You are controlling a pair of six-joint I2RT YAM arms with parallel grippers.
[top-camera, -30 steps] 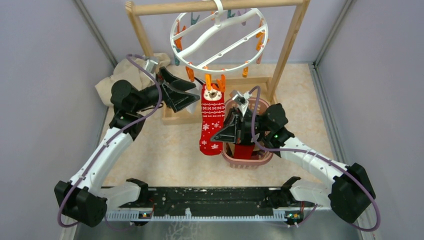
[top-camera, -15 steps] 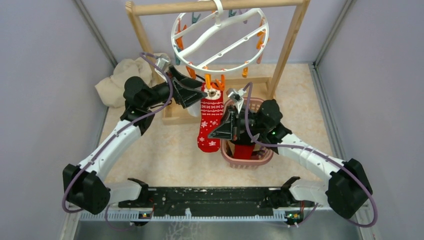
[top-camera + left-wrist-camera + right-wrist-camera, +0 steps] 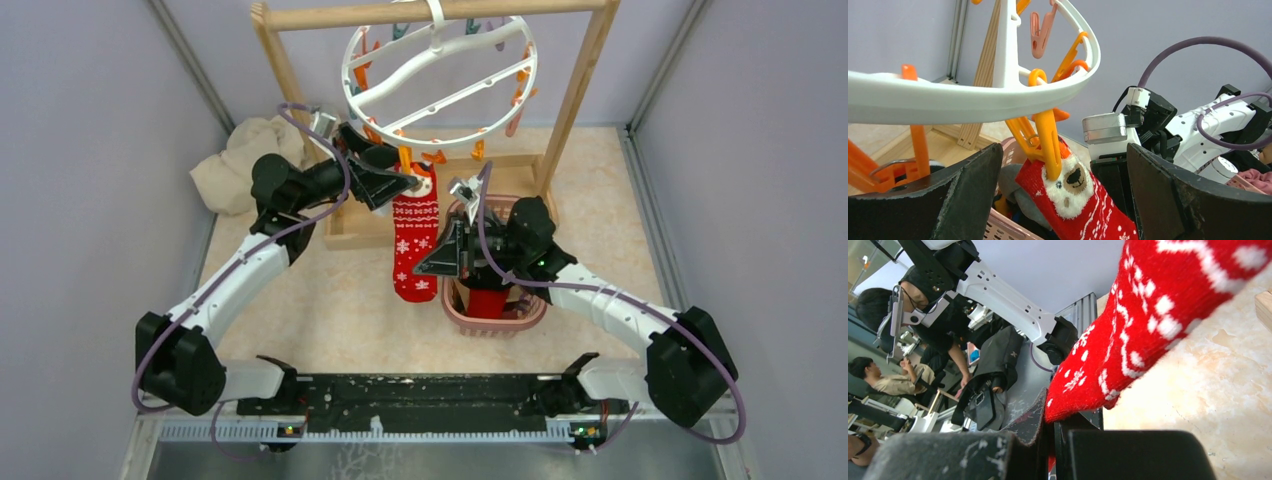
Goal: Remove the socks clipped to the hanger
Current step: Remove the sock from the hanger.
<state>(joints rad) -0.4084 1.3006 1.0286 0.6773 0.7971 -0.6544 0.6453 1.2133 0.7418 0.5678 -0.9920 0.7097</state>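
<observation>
- Left end effector (image 3: 405,173) spread wide around the orange clip (image 3: 1048,145) on the hanger (image 3: 346,72), 12 o'clock.
- Right end effector (image 3: 425,268) pinching the toe of the red sock (image 3: 414,240).

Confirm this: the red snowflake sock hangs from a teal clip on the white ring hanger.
Not teal. The left wrist view shows the red knitted snowflake-patterned sock hanging from an orange plastic clip on the round white plastic ring hanger.

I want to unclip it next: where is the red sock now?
In the top view the red sock hangs centre, from an orange clip on the hanger's near rim, just left of the pink basket, by the open left hand.
</observation>
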